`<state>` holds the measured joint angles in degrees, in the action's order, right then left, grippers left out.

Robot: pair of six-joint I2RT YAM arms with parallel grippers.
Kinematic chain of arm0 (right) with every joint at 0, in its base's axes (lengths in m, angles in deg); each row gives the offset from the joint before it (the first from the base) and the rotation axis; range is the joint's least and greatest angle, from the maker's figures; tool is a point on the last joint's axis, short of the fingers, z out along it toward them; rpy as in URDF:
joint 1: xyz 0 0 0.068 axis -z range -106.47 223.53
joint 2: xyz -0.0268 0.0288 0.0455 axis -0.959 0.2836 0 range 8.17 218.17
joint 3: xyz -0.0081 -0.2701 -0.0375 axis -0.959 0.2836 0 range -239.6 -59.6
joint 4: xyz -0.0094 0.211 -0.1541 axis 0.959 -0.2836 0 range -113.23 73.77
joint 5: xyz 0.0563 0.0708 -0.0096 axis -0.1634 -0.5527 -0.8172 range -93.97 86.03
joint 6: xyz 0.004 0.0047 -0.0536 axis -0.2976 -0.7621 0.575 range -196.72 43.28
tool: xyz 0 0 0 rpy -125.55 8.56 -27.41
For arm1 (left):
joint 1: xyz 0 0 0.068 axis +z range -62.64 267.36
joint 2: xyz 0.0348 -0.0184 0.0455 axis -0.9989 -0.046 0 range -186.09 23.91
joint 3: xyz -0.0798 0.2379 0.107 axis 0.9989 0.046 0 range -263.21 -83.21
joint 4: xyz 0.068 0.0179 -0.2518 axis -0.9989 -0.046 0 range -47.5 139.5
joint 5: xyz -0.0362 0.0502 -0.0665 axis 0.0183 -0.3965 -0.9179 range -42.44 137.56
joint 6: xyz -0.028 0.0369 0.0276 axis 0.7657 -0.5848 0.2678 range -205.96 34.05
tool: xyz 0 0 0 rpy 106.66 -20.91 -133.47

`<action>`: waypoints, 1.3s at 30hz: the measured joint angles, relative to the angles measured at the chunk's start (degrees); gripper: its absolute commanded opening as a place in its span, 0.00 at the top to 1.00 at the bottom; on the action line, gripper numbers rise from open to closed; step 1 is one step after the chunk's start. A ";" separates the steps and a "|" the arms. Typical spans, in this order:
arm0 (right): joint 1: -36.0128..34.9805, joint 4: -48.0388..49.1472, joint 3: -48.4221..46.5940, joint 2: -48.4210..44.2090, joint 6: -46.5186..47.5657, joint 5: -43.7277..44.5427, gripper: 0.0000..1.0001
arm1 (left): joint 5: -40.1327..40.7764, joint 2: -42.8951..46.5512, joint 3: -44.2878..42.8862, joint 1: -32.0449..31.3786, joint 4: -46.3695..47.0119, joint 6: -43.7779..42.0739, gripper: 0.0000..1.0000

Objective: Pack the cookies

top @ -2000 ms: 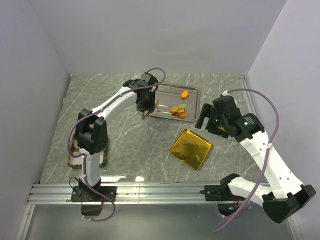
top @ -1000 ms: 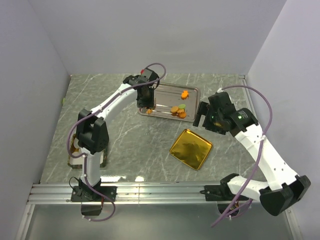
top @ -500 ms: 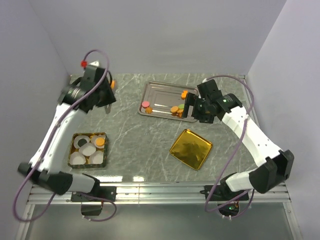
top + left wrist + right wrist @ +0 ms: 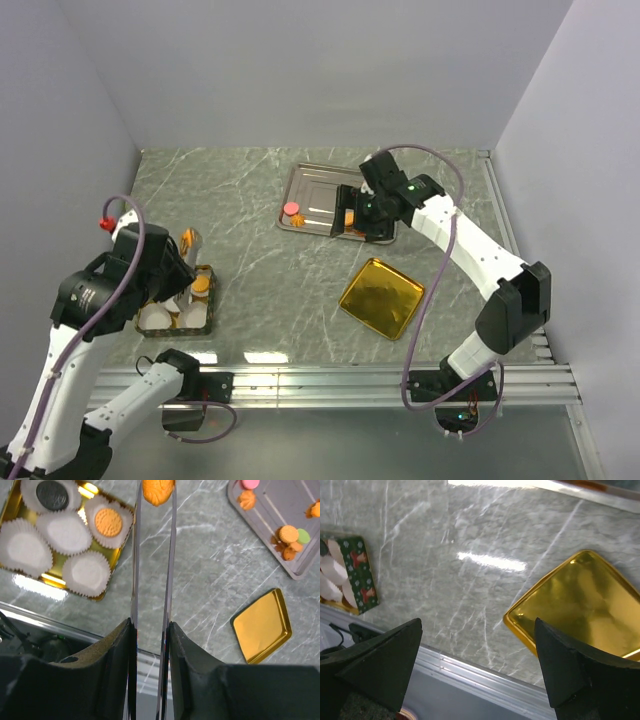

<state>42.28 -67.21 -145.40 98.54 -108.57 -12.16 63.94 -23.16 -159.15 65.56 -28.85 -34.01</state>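
the top view sits high behind the arm bases, looking down and forward over the whole table (image 4: pixel 270 270). the left wrist camera looks steeply down from well up, along its own fingers (image 4: pixel 134 580) (a cookie (image 4: pixel 157 490) at their tips), taking in the tin (image 4: pixel 52 578), steel tray (image 4: pixel 280 510) and gold lid (image 4: pixel 262 625). the right wrist camera looks down nearer the marble, toward the near rail (image 4: pixel 485 680). it shares the lid and the tin's edge with both others.

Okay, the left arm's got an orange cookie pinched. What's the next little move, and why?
Probably shift the left gripper over an empty paper cup in the tin before letting go. Its orange cookie appears to hang beside the tin, not over it, and three cups look unfilled.
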 measured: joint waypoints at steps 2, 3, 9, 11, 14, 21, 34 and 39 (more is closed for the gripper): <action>-1.49 0.24 -0.15 0.70 0.00 -0.44 0.00 | -0.09 1.40 2.27 0.02 -0.37 1.29 0.65; -2.23 0.33 -0.17 0.96 0.00 -0.59 0.00 | -0.24 1.75 3.37 0.04 -0.44 1.81 0.65; -5.20 0.63 0.04 1.46 -0.07 -1.60 0.00 | -0.63 6.71 10.40 0.04 -0.13 5.46 0.63; -5.44 1.18 0.61 1.42 -0.13 -1.75 0.00 | -0.59 9.90 12.22 0.04 -0.35 7.15 0.63; -5.53 1.44 2.10 1.27 -0.24 -1.75 0.00 | -0.39 15.47 14.21 0.04 -0.52 9.77 0.60; -5.53 1.55 3.87 0.52 -0.22 -1.73 0.00 | -0.13 18.27 19.34 0.04 -0.39 13.03 0.54; -5.55 1.64 3.87 -0.02 -0.22 -1.70 0.00 | -3.69 15.43 19.87 0.04 -0.37 6.60 0.61; -5.75 1.64 3.87 -0.02 -0.24 -1.68 0.00 | -4.39 13.00 18.03 0.04 -0.31 5.07 0.60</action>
<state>36.53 -65.57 -141.53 98.52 -108.81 -13.84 59.54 -10.16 -141.12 65.60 -29.16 -28.94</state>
